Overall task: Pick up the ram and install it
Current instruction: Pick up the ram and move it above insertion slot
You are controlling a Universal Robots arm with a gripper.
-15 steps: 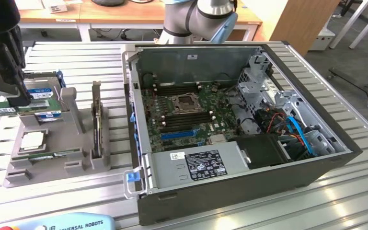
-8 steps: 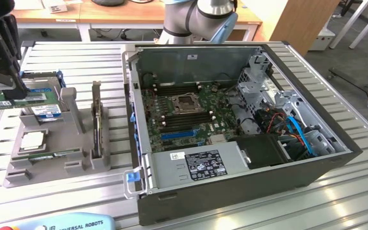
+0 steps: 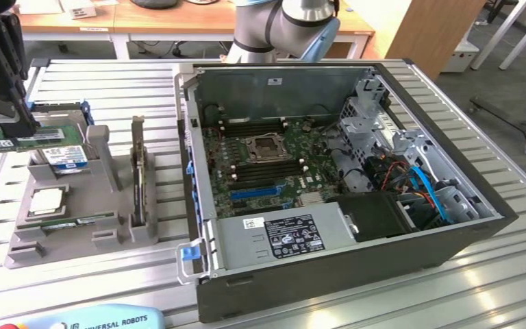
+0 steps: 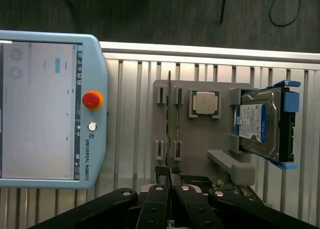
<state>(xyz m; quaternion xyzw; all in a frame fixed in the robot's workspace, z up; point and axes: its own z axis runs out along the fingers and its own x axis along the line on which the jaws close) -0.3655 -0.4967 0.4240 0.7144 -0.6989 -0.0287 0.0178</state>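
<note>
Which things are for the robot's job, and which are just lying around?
For the job: long thin green ram stick, held by the black gripper; open black computer case.
Lying about: square silver processor chip; silver hard drive with blue-white label; light-blue touchscreen pendant.

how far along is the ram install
Done: the ram is picked up, clamped in the shut end effector by the grey parts holder. In hand: it hangs at the exterior view's left, well apart from the open computer case. Left: it is not yet seated in a memory slot on the motherboard.
</note>
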